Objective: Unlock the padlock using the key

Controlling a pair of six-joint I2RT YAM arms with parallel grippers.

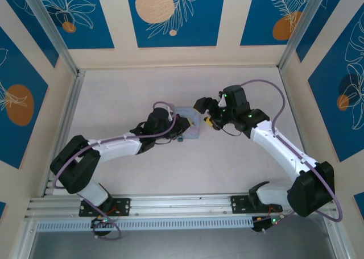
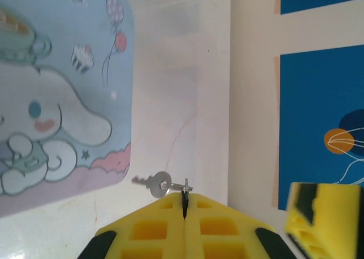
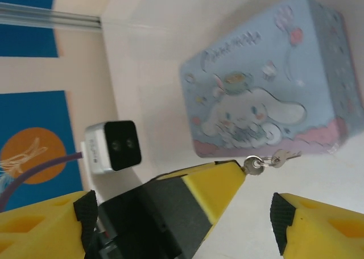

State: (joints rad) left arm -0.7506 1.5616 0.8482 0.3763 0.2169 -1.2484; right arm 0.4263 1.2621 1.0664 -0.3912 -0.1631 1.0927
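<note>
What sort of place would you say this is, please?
Probably an enclosed robot test cell: a left arm and right arm bolted to an aluminium rail, a white table, blue-printed wall panels around it.

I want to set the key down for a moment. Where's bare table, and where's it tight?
Bare: the table between the tin and the back wall, and the near stretch between the tin and the base rail. Tight: beside the tin, where the left gripper, shut on the key, meets the open right gripper.
</note>
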